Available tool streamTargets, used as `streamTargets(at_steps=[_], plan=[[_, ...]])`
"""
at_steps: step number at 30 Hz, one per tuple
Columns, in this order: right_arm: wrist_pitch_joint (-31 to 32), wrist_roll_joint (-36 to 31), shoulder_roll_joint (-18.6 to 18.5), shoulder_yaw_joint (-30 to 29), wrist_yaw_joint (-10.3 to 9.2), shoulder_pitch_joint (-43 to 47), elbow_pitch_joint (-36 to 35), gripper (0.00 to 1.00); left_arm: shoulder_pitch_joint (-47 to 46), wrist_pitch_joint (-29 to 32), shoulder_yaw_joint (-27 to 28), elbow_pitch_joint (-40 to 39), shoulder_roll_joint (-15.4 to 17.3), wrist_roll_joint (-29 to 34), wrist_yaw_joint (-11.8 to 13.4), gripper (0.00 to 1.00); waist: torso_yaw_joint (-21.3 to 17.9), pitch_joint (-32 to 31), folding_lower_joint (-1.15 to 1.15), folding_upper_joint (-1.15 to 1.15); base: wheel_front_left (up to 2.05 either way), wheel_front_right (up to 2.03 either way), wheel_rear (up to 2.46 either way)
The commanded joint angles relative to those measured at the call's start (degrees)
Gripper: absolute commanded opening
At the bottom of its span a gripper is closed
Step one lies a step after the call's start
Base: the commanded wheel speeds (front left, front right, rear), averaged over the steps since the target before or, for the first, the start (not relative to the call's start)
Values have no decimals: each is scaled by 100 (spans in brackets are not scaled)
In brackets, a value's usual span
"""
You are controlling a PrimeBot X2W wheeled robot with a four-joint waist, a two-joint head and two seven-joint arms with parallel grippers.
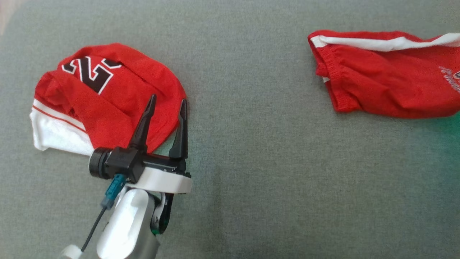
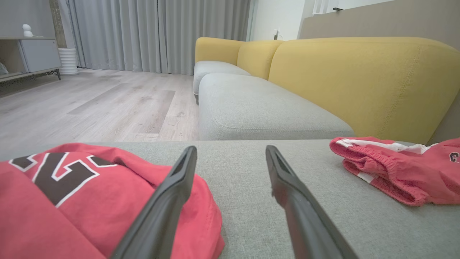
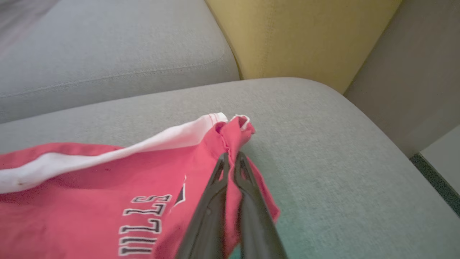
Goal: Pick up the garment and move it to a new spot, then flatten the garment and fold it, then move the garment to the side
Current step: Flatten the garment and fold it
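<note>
Right now the red shorts with a white side stripe [image 1: 384,82] lie at the far right of the grey fabric sofa seat [image 1: 251,162], running off the right edge of the head view, with the gathered elastic waistband at their left end. The right gripper [image 3: 232,155] has its two dark fingers pressed together on a bunched corner of the shorts, close to where the white stripe ends. The red cloth puckers at the pinch. White-outlined lettering on the shorts sits just beside the fingers (it reads sideways from the right wrist).

Well apart from the shorts, on the left of the seat, lies a crumpled red jersey with a black, white-edged numeral and a white band [image 1: 107,97]. The left gripper [image 1: 168,99] is at the jersey's right edge with its fingers spread wide and nothing between them. One finger lies over the red cloth and the other over bare grey fabric just beside the jersey. Whether the fingers touch the cloth I cannot tell.

Beyond the seat, the left wrist view shows a mustard-yellow padded backrest [image 2: 359,79], a pale wooden plank floor [image 2: 90,100] and long grey curtains [image 2: 143,32].
</note>
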Motion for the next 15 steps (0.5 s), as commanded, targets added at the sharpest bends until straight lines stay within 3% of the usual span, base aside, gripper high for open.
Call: streamTargets(at_steps=[1, 15], plan=[[-126, 71, 1, 124, -4, -27, -227, 0, 14, -30, 225, -160, 48, 62, 7, 100, -6, -97, 0, 0, 0, 0, 0], [-273, 1288, 873, 1453, -4, 233, -1070, 0, 327, -30, 208, -106, 48, 51, 46, 100, 46, -737, 0, 0, 0, 0, 0]])
